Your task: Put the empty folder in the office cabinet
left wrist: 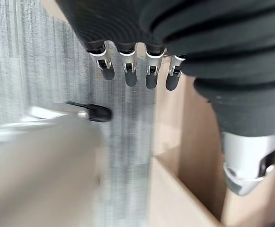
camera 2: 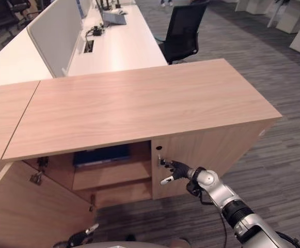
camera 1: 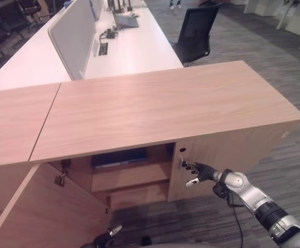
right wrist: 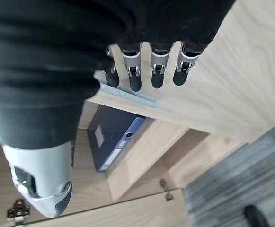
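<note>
While everything sits like this, rundown from biggest to smallest:

cabinet: wood office cabinet (camera 1: 160,103) runs across the middle of the head views, top bare. Its left door (camera 1: 41,212) is swung wide open at about 7 o'clock; the right door (camera 2: 206,150) looks shut or nearly so, though from here that's hard to call.

shelf: wooden shelf (camera 1: 131,175) inside the opening, near 6 o'clock under the cabinet top.

folder: blue folder (right wrist: 113,137) lies flat on that shelf, already inside the cabinet, spine with a pale label and a finger hole facing out in the right wrist view. I'd guess it's light since it's meant to be empty, with stiff board covers and a fairly slick skin. The spine is the spot to grab, by the finger hole or pinched across the spine edge; grabbing one loose cover would probably let it flop open.

right hand: right hand (camera 2: 176,169) is at the inner edge of the right door around 5 o'clock, by the keyhole. Fingers (right wrist: 158,78) are relaxed and only lightly bent over the metal edge pull (right wrist: 128,94), holding nothing, thumb out to the side.

left hand: left hand (left wrist: 128,66) hangs low at 7 o'clock over the carpet (left wrist: 33,61) beside the open door, fingers loose and spread, empty.
</note>
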